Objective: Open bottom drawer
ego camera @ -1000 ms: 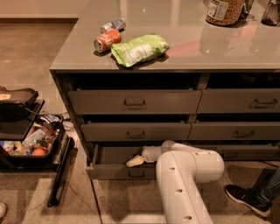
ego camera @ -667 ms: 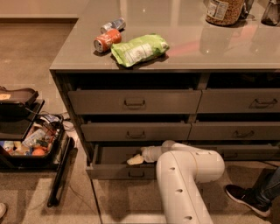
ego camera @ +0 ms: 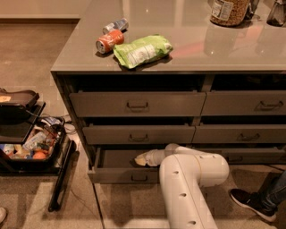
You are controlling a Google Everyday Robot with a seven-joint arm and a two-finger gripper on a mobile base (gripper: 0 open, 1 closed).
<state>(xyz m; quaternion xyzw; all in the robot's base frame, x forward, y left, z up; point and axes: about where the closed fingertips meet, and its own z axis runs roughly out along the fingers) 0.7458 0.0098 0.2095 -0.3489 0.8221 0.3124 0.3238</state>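
The bottom drawer (ego camera: 117,175) of the left column stands pulled out a short way, its slim grey front carrying a small dark loop handle (ego camera: 139,178) and its plain grey inside showing. My gripper (ego camera: 141,159) reaches into the drawer from the right, just above and behind the front panel. The white arm (ego camera: 187,179) covers the drawer's right part.
Two taller drawers (ego camera: 137,103) sit above it, and a neighbouring column (ego camera: 243,134) lies to the right. On the counter lie a green bag (ego camera: 142,50), two cans (ego camera: 109,41) and a jar (ego camera: 229,10). A dark open case (ego camera: 27,143) sits on the floor at left; a person's shoe (ego camera: 248,203) at right.
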